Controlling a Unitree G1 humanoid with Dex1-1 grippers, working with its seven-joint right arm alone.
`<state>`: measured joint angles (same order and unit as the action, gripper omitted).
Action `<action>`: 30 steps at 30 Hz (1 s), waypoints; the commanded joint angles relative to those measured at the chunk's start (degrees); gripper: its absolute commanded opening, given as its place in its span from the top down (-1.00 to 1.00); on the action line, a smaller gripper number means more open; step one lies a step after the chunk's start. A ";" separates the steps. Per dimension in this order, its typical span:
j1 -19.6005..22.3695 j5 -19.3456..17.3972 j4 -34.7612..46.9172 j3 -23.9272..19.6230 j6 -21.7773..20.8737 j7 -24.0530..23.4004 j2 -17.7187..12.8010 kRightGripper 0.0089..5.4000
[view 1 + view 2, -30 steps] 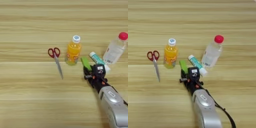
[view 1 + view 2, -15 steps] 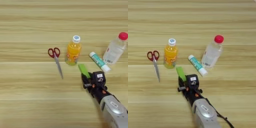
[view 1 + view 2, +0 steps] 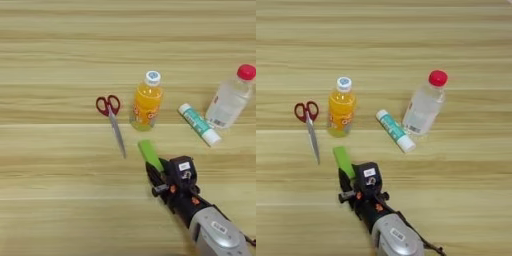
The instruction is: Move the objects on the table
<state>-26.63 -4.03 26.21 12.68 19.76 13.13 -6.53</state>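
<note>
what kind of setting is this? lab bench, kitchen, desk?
Likely a tabletop manipulation test setup, not a kitchen: bare wooden table with unrelated small items laid out, namely scissors, juice bottle, white tube, clear bottle.

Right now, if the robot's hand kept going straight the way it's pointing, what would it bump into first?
The hand points up and left along the green bar, which is already at its fingertips. Beyond the bar, the orange-juice bottle looks like the first thing in line, though the path might slip just left of it.

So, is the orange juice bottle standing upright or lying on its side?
Upright. The orange juice bottle stands on its base on the table, white cap on top, beside the scissors.
</note>
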 commanded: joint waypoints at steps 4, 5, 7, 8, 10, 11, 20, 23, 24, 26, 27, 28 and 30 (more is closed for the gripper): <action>5.82 0.04 -0.73 0.07 -0.30 -0.27 0.28 0.49; 6.91 -0.11 -1.29 -0.22 0.03 -0.34 0.42 0.49; 8.91 -0.20 -2.30 -0.66 0.44 -0.47 0.59 0.49; 9.83 -0.37 -2.82 -0.99 0.72 -0.58 0.72 0.49; 11.40 -0.58 -3.80 -1.67 0.94 -0.71 0.83 0.49; 12.06 -0.64 -4.26 -2.01 1.00 -0.70 0.84 0.49; 14.41 -0.67 -6.43 -3.02 0.98 -0.50 0.95 0.49; 14.64 -0.55 -6.80 -2.84 0.88 -0.48 1.03 0.49; 14.68 -0.53 -6.87 -2.79 0.86 -0.47 1.05 0.49; 14.55 -0.51 -6.79 -2.57 0.87 -0.45 1.11 0.49; 14.36 -0.47 -6.63 -2.32 0.88 -0.42 1.14 0.49; 14.16 -0.43 -6.45 -2.06 0.90 -0.40 1.19 0.49; 13.68 -0.42 -5.77 -1.38 1.07 -0.32 1.29 0.49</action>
<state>-14.44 -4.29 17.55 10.83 22.04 12.98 -5.80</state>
